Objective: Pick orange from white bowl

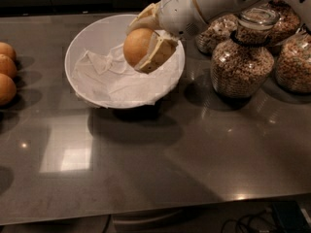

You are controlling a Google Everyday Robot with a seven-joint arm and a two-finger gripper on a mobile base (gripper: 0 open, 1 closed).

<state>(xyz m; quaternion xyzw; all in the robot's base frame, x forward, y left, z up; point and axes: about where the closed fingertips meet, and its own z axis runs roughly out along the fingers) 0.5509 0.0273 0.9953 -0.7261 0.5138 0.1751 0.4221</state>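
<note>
Lift phase: end effector clamped on the orange, hanging over the white bowl's 2 o'clock side, apparently clear of the paper; next needs a straight rise past the rim, avoiding the jar at 3 o'clock.

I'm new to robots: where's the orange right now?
The orange sits in the gripper over the white bowl's half nearest the cereal jars, upper centre of the view.

bench and its load

the glossy bench carries the white bowl near its back edge, three fruits at the left edge, cereal jars in the back right corner. the end effector hangs over the bowl's right rim, clasping the orange.
</note>
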